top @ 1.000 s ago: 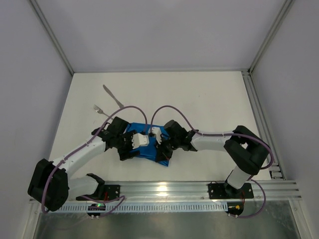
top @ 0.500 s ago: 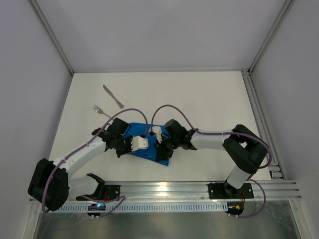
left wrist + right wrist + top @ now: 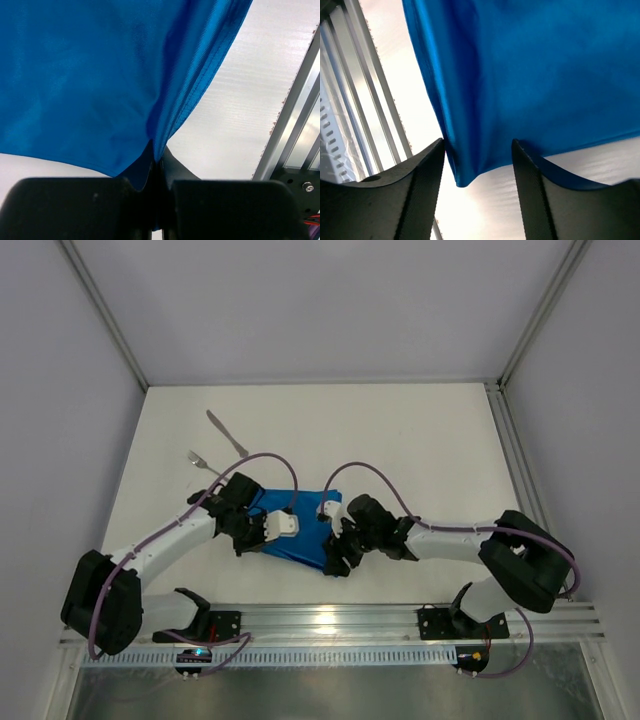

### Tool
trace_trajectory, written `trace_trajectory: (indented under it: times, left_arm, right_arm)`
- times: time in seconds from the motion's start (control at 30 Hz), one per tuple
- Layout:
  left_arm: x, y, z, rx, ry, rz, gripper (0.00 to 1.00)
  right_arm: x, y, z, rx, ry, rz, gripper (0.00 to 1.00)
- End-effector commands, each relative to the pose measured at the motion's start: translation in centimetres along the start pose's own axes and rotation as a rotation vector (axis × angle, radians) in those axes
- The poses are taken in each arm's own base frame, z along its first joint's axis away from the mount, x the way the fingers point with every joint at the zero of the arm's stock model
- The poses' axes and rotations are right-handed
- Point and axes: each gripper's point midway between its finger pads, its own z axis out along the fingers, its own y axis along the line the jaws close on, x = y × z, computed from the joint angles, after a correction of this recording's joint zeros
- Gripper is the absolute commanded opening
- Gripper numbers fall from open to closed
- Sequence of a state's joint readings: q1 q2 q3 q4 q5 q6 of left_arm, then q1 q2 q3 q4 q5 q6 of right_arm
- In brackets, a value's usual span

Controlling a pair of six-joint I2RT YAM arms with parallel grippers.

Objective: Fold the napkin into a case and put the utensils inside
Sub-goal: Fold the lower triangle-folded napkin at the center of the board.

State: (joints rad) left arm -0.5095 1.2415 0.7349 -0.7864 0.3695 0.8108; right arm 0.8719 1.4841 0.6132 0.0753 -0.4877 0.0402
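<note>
L gripper (image 3: 158, 167): clamped tight, jaws pressed together on a bunched fold of the napkin (image 3: 90, 75). The cloth fans away from the pinch in creases.
R gripper (image 3: 477, 150): jaws standing apart, nothing squeezed. One napkin corner sits in the gap, its edge right by one finger (image 3: 427, 185). Can't tell if it's touching.
Napkin, top view (image 3: 300, 535): bright blue, shiny, on the table (image 3: 420, 440) near the front edge, between the two wrists. Lopsided shape, roughly four-sided, slightly deeper by the R gripper than toward the L arm. Partly under both wrists, so the full outline is hidden.
L gripper, top view (image 3: 262, 538): on the napkin's left side, reaching in from the left.
Napkin surface: smooth over most of it in the R wrist view, with a darker doubled band along the edge nearest the rail (image 3: 365, 100). Folded or just curled, can't say.
Knife (image 3: 227, 432): silver, lying diagonal on bare table, back-left, well apart from the napkin.
Fork (image 3: 203, 463): silver, just in front of the knife and not touching it. Near the L arm's purple cable, off the cloth.
Rail, top view (image 3: 330, 618): metal strip along the near edge w/ both arm bases on it. The napkin lies just behind it.
</note>
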Motion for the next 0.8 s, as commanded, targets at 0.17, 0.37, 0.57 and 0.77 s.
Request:
trace_trajectory:
  times: [0.17, 0.37, 0.57, 0.77]
  left_arm:
    - [-1.9, -0.1, -1.0, 0.05, -0.064, -0.055, 0.0]
    - [-1.9, -0.2, -1.2, 0.092, -0.076, -0.075, 0.0]
    - [-1.7, -0.1, -1.4, 0.113, -0.085, -0.09, 0.0]
    - [-1.6, -0.5, -1.7, 0.132, -0.094, -0.088, 0.0]
  right_arm:
    - [-1.8, 1.5, -0.2, 0.116, -0.164, -0.155, 0.63]
    - [-1.9, 2.0, -0.3, 0.198, -0.227, -0.25, 0.64]
    - [-1.2, 0.2, 0.1, 0.319, -0.194, -0.251, 0.64]
    - [-0.5, -1.3, 1.5, 0.405, -0.114, -0.23, 0.58]
